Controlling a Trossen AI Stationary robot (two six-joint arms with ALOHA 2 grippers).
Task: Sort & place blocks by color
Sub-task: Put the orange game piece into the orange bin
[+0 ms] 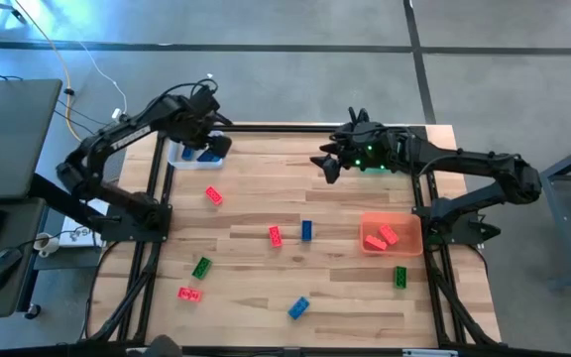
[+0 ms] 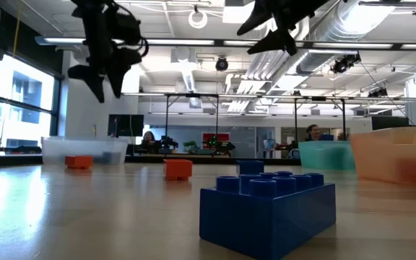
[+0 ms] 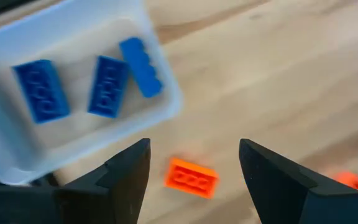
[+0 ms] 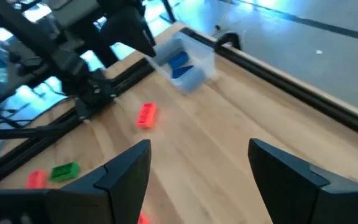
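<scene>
Three blue blocks (image 3: pixel 104 84) lie in the clear bin (image 1: pixel 182 154) at the far left corner. My left gripper (image 3: pixel 194 146) hangs open above the bin's near edge, pointing down, with nothing between its fingers; a red-orange block (image 3: pixel 191 177) lies on the table below it. My right gripper (image 4: pixel 199 146) hovers open and empty high over the far middle of the table (image 1: pixel 323 164). Loose on the wood lie red-orange blocks (image 1: pixel 213 195), (image 1: pixel 276 235), (image 1: pixel 188 294), blue blocks (image 1: pixel 306 230), (image 1: pixel 298 308) and green blocks (image 1: pixel 201 267), (image 1: pixel 400 277). Red-orange blocks (image 1: pixel 380 238) sit in the orange bin (image 1: pixel 414 226).
A teal-green bin (image 2: pixel 323 155) stands at the far right, mostly under my right arm in the high view. Black frame rails (image 1: pixel 152 248) run along the table's left and right sides. Bare wood lies between the loose blocks in the table's middle (image 1: pixel 345 288).
</scene>
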